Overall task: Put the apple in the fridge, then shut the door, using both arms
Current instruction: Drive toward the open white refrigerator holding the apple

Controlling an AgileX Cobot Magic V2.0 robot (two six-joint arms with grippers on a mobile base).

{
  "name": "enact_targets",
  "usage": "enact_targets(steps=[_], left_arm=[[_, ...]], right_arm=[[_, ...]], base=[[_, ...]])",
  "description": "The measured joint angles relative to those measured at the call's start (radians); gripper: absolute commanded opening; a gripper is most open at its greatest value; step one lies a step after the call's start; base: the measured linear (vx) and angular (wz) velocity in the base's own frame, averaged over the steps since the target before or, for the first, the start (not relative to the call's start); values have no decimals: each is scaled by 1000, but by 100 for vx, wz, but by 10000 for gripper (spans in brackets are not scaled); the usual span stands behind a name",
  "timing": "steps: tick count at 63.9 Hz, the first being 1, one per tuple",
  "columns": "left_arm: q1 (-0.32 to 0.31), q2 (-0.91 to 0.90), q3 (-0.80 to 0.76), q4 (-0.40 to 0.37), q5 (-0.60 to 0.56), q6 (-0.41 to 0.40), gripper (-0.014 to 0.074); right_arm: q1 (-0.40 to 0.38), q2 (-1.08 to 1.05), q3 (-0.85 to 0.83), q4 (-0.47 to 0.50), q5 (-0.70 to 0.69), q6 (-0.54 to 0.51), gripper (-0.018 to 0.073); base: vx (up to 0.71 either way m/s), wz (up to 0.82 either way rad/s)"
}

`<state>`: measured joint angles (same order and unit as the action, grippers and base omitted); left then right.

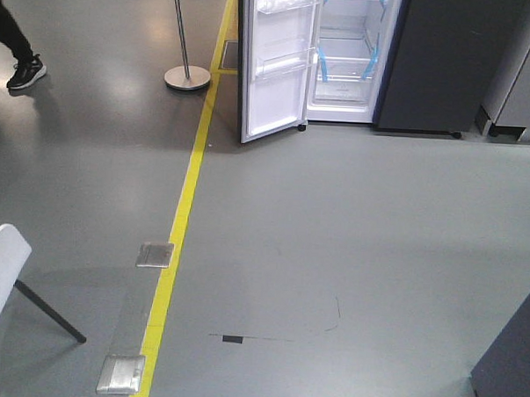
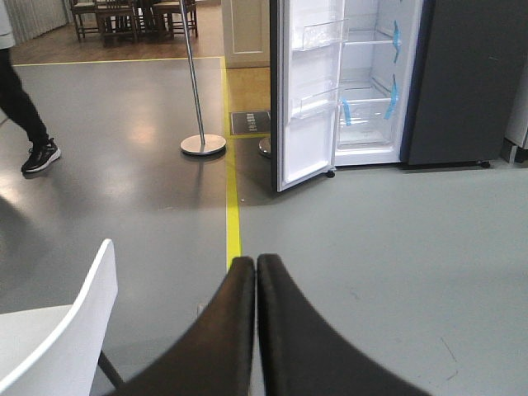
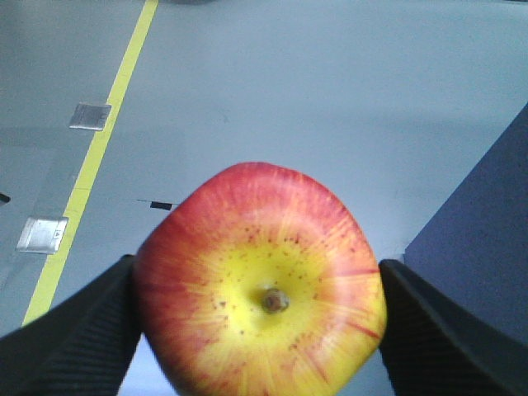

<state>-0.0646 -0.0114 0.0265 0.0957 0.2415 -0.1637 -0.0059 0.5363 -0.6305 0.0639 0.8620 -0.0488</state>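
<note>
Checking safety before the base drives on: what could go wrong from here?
The apple is pinched only at its sides by the right fingers; a jolt might drop it. The fridge is across the floor, and its open door juts toward the path and could get clipped. A person is nearby.

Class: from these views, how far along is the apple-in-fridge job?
Done: the right gripper is shut on the apple. In hand: getting it to the fridge across the floor, door open. Left: set the apple inside, then close the door. The left gripper is shut, empty.
</note>
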Motion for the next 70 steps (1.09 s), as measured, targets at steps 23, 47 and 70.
enact_targets(steps=[23, 47, 70], left_arm=[[0, 0, 0, 0, 0, 0, -5], [0, 0, 0, 0, 0, 0, -5], [0, 0, 0, 0, 0, 0, -5]], right_arm=[[0, 0, 0, 0, 0, 0, 198], [0, 0, 0, 0, 0, 0, 198], [0, 0, 0, 0, 0, 0, 198]], base=[[18, 0], [18, 2], [17, 0]])
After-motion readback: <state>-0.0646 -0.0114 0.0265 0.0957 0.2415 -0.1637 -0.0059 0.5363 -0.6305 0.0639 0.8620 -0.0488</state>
